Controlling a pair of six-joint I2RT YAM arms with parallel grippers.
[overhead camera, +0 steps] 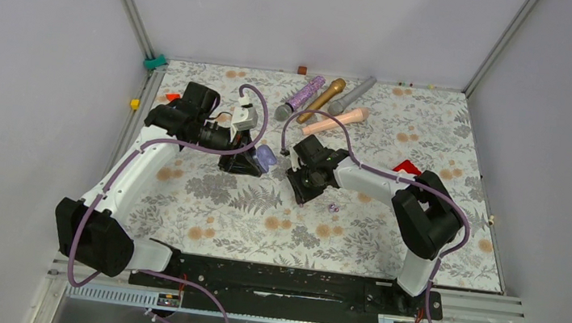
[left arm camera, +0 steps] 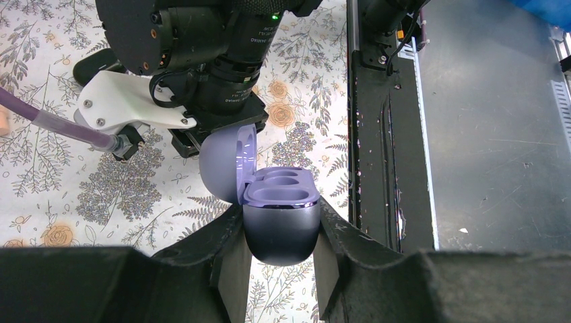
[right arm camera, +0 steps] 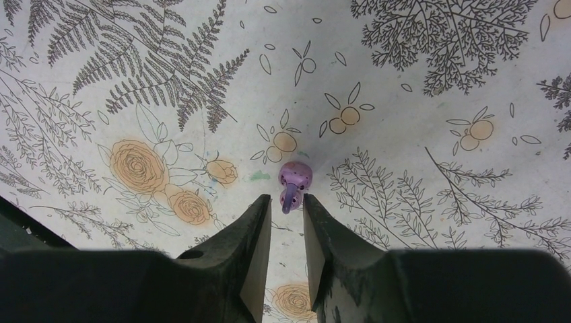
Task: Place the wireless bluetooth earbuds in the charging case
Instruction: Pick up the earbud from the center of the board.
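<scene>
Left gripper (left arm camera: 281, 214) clamps open charging case (left arm camera: 281, 235), wells empty

Four microphones (overhead camera: 322, 99) lie clustered at the far middle of the floral tabletop (overhead camera: 243, 223): glittery purple, gold, grey and pink. A green clip (overhead camera: 154, 60) sits at the far left corner, with a yellow cube (overhead camera: 135, 104) nearer along the left edge.

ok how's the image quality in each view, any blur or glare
top external: even, diffuse light, no hard shadows on the floral-print tablecloth; left wrist: the open lilac oval charging case is sharp with a soft sheen, the black end effector fingers gripping it underexposed; right wrist: the glossy purple stemmed earbud is crisp, the foreground fingers dark and featureless
</scene>
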